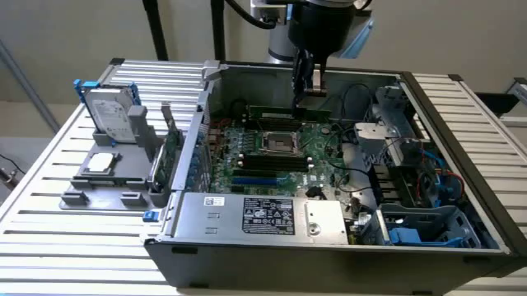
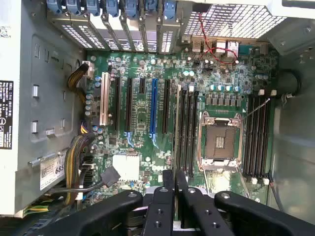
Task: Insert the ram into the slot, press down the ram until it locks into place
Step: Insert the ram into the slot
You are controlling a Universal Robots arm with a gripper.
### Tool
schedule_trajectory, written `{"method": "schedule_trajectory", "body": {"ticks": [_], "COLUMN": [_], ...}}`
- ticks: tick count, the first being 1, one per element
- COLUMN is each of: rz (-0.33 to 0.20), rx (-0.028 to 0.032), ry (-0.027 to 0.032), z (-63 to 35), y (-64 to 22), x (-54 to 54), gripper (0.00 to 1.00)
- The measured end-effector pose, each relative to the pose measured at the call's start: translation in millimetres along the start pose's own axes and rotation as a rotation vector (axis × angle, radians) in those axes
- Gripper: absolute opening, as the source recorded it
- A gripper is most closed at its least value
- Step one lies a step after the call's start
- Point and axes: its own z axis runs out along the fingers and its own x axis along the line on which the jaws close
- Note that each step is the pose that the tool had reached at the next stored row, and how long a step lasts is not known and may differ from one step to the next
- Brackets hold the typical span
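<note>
Wrist view puts the pincer (image 2: pixel 174 173) nearest: two black metal fingers drawn close together, with only a sliver of gap between them. Beyond the tips lies the green motherboard. A bank of long, narrow black plastic sockets, the slot (image 2: pixel 187 132) among them, sits just beside the square silver processor socket (image 2: pixel 219 140). A shorter blue slot (image 2: pixel 153 108) stands a little apart. All the black sockets look empty.

In the exterior view, the grey labelled power-supply box (image 1: pixel 263 216) sits at the front of the open grey metal computer case (image 1: pixel 247 262), which rests on the slatted metal surface (image 1: pixel 49 246). Further back, the pincer (image 1: pixel 307 92) is clamped on the upper long edge of the ram (image 1: pixel 284 114), slightly toward the exterior view's right of its middle.

I judge the ram light and stiff but fragile, a thin board with exposed parts and bare contacts below. The upper edge, near the middle, is the place to hold it; an off-centre hold could let it tip.

It is a long, thin green circuit-board strip with darker patches along its face, standing on edge and level. Whether its lower edge touches a socket I cannot tell.
</note>
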Motion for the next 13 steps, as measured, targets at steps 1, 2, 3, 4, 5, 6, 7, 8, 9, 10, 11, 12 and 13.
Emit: {"method": "schedule_trajectory", "body": {"ticks": [1,2,3,4,5,6,7,8,9,10,11,12,13], "rz": [0.0,0.0,0.0,0.0,0.0,0.0,0.0,0.0,0.0,0.0,0.0,0.0,0.0], "rx": [0.0,0.0,0.0,-0.0001,-0.0001,0.0,0.0,-0.0001,-0.0001,-0.0001,0.0,0.0,-0.0001], "ry": [0.0,0.0,0.0001,0.0,0.0,0.0,0.0,0.0,0.0,0.0,0.0,0.0001,0.0001], "z": [0.0,0.0,0.0,0.0,0.0,0.0,0.0,0.0,0.0,0.0,0.0,0.0,0.0], "y": [0.0,0.0,0.0,0.0,0.0,0.0,0.0,0.0,0.0,0.0,0.0,0.0,0.0], "x": [0.0,0.0,0.0,0.0,0.0,0.0,0.0,0.0,0.0,0.0,0.0,0.0,0.0], "gripper": [0.13,0.13,0.13,0.13,0.13,0.13,0.13,0.13,0.13,0.13,0.13,0.13,0.13]}}
